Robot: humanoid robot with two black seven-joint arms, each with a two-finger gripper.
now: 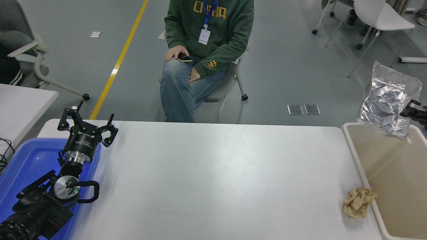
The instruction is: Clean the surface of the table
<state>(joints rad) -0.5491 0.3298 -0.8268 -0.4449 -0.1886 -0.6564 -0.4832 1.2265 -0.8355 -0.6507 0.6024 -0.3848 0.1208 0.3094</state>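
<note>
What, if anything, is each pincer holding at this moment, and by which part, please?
The right pincer grips the crumpled foil tray by its right edge, above the beige bin. The left pincer is open, holding nothing.

Table surface (206, 173): matte white, rounded corners, crumpled tan paper wad (357, 206) near right edge.

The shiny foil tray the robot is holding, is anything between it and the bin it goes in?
Nothing visible is in the way. The right gripper holds the foil tray in the air over the far end of the beige bin, whose top is open. The crumpled paper ball lies on the table surface beside the bin, well off that path.
</note>
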